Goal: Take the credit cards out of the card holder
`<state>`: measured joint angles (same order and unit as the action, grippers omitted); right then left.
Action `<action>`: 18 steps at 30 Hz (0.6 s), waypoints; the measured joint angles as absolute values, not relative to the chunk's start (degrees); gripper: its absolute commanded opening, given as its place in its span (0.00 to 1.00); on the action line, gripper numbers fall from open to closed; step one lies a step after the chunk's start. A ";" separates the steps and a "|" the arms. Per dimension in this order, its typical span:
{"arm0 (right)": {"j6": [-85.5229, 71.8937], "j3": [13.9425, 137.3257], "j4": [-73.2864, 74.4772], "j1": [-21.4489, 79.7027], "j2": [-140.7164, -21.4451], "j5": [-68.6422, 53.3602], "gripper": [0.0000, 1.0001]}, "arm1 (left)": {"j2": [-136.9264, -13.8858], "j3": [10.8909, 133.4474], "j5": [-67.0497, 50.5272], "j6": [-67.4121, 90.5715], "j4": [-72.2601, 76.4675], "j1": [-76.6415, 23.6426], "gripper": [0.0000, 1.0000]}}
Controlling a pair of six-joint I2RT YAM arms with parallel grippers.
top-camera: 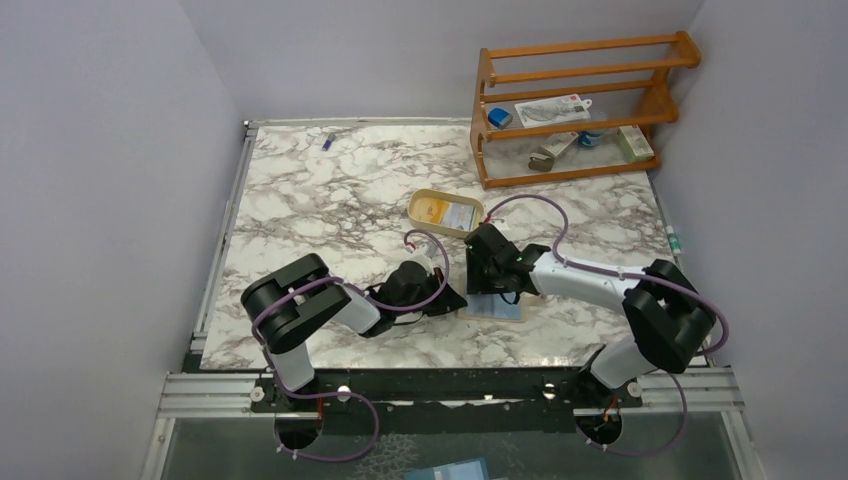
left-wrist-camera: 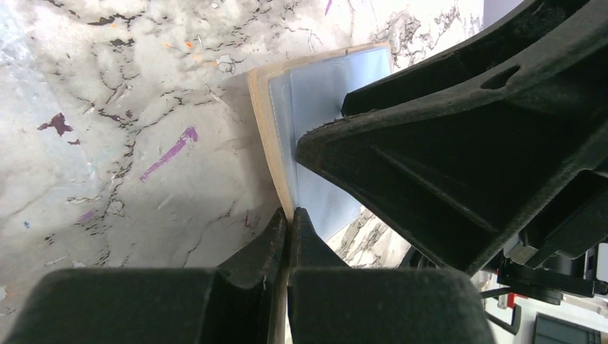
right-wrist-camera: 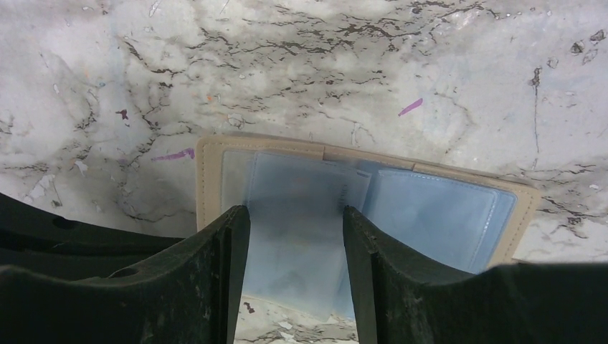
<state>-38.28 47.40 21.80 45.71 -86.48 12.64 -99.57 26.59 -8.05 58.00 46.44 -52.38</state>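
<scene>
The card holder (right-wrist-camera: 444, 208) lies opened flat on the marble table (top-camera: 300, 200), pale blue inside facing up, tan border showing all round; in the top view it sits near the front centre. A bluish-white card (right-wrist-camera: 301, 265) lies within it in the right wrist view. My right pincer (right-wrist-camera: 295, 215) stands spread above it, one finger on each side of that card; whether the fingers touch the card I cannot tell. My left pincer (left-wrist-camera: 289, 218) is pressed together, pinching the holder's tan edge at 9 o'clock in the top view. At 12 o'clock of the holder stands an oval tan tray (top-camera: 412, 202), containing a yellow-orange card (top-camera: 431, 208); at 1 o'clock, well apart, a wooden rack (top-camera: 585, 50).
</scene>
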 measured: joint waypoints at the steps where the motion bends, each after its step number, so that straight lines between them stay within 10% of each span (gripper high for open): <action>1: -38.28 47.40 21.61 45.71 -86.76 12.53 0.52 | -99.53 26.59 -8.05 57.95 46.35 -52.40 0.00; 18: -37.82 44.73 17.63 45.71 -87.53 12.67 0.01 | -97.06 26.61 -6.98 57.36 41.52 -52.53 0.00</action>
<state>-37.82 44.73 17.63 45.71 -87.53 12.67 -97.06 26.61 -6.98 57.36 41.52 -52.53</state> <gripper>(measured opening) 0.062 0.011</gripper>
